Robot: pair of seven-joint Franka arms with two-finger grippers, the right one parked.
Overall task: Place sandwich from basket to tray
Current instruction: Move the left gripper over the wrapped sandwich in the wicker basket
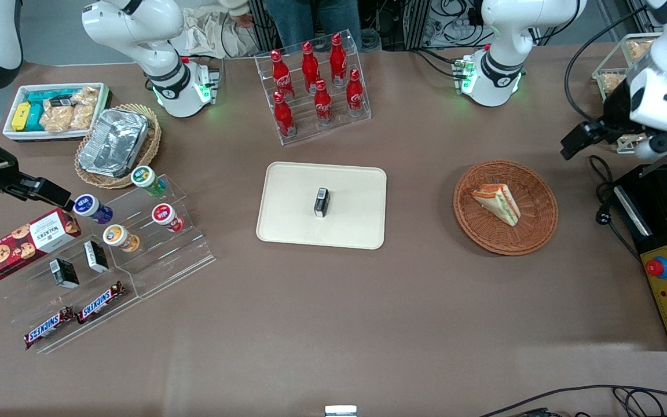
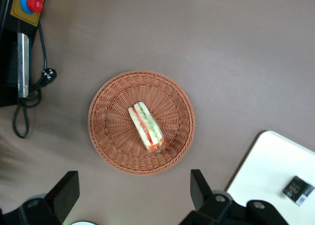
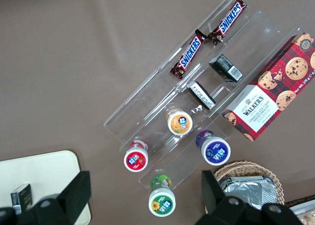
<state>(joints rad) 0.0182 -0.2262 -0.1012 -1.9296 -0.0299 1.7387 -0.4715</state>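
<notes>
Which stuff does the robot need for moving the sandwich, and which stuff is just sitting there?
Needed: sandwich, basket, tray, gripper, open, hovering above the basket.

Just sitting: small black box on the tray, cola bottles, Snickers bars, cookie box.

The basket (image 1: 472, 223) is reddish-brown woven wicker, ribbed and rough. The sandwich (image 1: 498, 201) in it shows soft, pale, matt bread. The tray (image 1: 287, 223) looks like smooth cream plastic with a dull sheen. The table (image 1: 333, 324) is a matt brown surface. Above the basket, the gripper (image 2: 133, 195) has matt black fingers (image 2: 199, 185), spread apart.
</notes>
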